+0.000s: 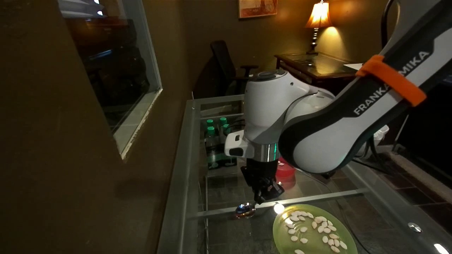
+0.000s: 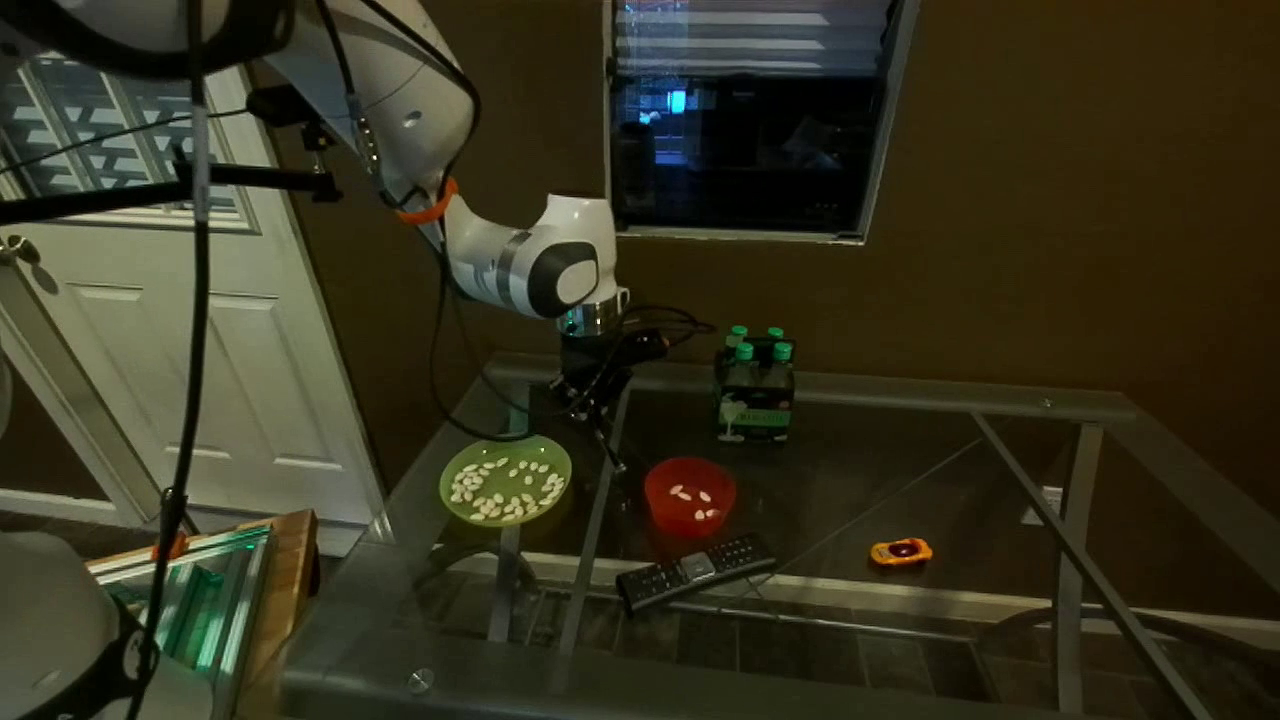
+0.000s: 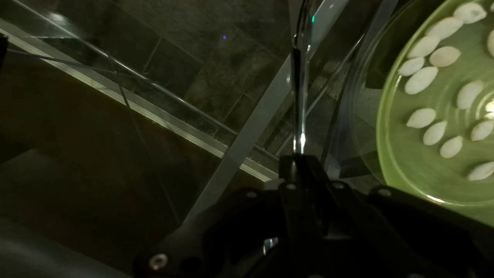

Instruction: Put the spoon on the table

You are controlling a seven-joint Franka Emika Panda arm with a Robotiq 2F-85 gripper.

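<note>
The spoon (image 3: 301, 96) is thin, shiny metal. In the wrist view its handle sticks out from my closed fingertips (image 3: 299, 158). In an exterior view the rounded bowl of the spoon (image 1: 245, 210) shows beside my gripper (image 1: 260, 199), near a cross bar. The spoon (image 2: 612, 452) also looks dark below my gripper (image 2: 590, 405). My fingers are shut on its handle and hide the gripped end. The table (image 2: 600, 690) has a glass top and metal frame; its frame (image 1: 176, 180) also runs along the wall. I cannot tell whether the spoon touches the glass.
A green plate (image 1: 314, 240) with several pale pieces lies close to my gripper. A red bowl (image 2: 690, 520), a black remote (image 2: 650, 585), a small yellow-orange object (image 2: 885, 553) and a pack of green-capped bottles (image 2: 755, 405) stand on the table. The wall runs along the far edge.
</note>
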